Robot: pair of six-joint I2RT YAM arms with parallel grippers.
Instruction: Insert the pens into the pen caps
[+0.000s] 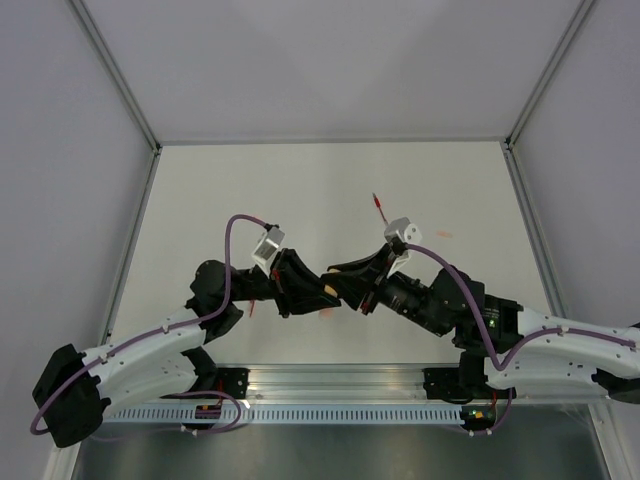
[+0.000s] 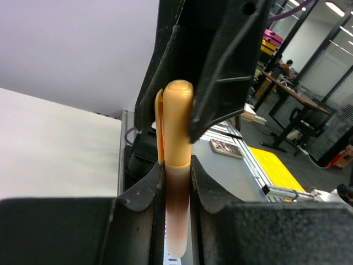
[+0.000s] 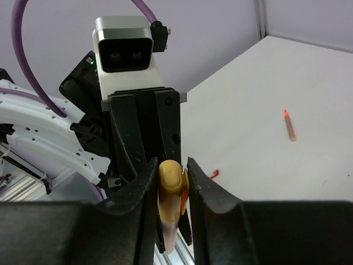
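An orange-peach pen [image 2: 177, 210] is clamped in my left gripper [image 2: 177, 171], which is shut on its pale barrel. The orange pen cap [image 2: 178, 121] sits on the pen's end, its clip to the left. My right gripper [image 3: 172, 171] faces the left one, and its jaws press either side of that cap [image 3: 170, 176]. In the top view the two grippers meet above the near middle of the table, left gripper [image 1: 322, 289] and right gripper [image 1: 347, 291]. The red pen [image 1: 379, 206] [image 3: 289, 125] lies loose further back. A small red cap [image 3: 214, 174] [image 1: 253, 308] lies near the left arm.
The white table [image 1: 330, 180] is walled by grey panels at the back and sides, with metal posts in the corners. An aluminium rail [image 1: 340, 385] runs along the near edge, where both arm bases are bolted. Purple cables loop over both wrists.
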